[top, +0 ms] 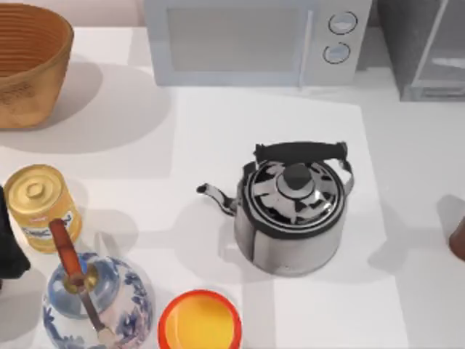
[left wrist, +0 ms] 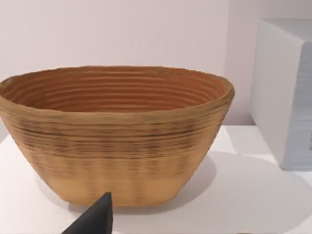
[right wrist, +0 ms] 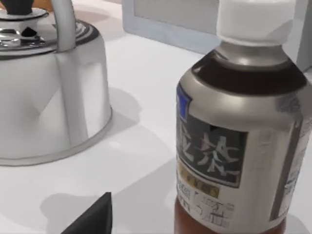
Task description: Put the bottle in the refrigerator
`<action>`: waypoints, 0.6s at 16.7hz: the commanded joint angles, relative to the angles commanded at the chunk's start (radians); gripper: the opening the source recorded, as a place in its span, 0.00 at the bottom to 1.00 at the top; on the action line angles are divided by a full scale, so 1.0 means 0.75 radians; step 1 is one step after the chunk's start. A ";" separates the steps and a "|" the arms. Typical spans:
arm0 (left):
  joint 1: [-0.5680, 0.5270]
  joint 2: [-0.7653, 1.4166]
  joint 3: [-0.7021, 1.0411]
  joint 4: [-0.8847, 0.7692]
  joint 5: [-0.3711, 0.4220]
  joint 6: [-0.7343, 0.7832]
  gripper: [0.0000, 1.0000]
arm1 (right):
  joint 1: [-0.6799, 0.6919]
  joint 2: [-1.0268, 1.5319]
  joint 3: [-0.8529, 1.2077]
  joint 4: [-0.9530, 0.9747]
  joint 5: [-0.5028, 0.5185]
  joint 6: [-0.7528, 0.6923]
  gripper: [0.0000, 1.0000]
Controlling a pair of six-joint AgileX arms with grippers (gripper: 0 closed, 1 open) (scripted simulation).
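- Step in hand, as I judge it: approach to the bottle (right wrist: 243,122). It stands upright on the table (top: 407,218), not gripped, white cap on, dark liquid inside, silver label with printed characters.
- Top view: bottle (top: 458,238) is a reddish-brown sliver at the table's right edge, right of the kettle (top: 294,207) and well apart from it.
- Right gripper: one dark fingertip (right wrist: 95,217) shows in the right wrist view, near the bottle but apart from it. Open or closed: cannot tell.
- Left gripper: one dark fingertip (left wrist: 95,217) in the left wrist view, facing the basket (left wrist: 114,134) at the far left of the table. State: cannot tell. Arm looks parked.
- Fridge (top: 425,47): far right corner, just right of the microwave (top: 251,40). Pale bar handle runs down its glassy door. Whether the door is open or shut cannot be told from here.
- Next move calls for: close the right gripper around the bottle body below the cap, lift straight up, and carry it back toward the fridge. The door must be open before the bottle goes in.
- Containers:
  - basket (top: 25,62): nothing seen inside.
  - bowl (top: 200,320), red rim: yellow inside, near front edge.
  - kettle: lid on, contents hidden.
  - porcelain pot (top: 94,302): lidded, contents hidden.
  - yellow can (top: 42,206): closed.
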 joint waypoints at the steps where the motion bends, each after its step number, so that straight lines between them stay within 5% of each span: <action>1: 0.000 0.000 0.000 0.000 0.000 0.000 1.00 | 0.003 0.003 0.004 0.023 0.003 0.025 1.00; 10: 0.000 0.000 0.000 0.000 0.000 0.000 1.00 | 0.158 0.145 0.050 0.567 0.142 0.482 1.00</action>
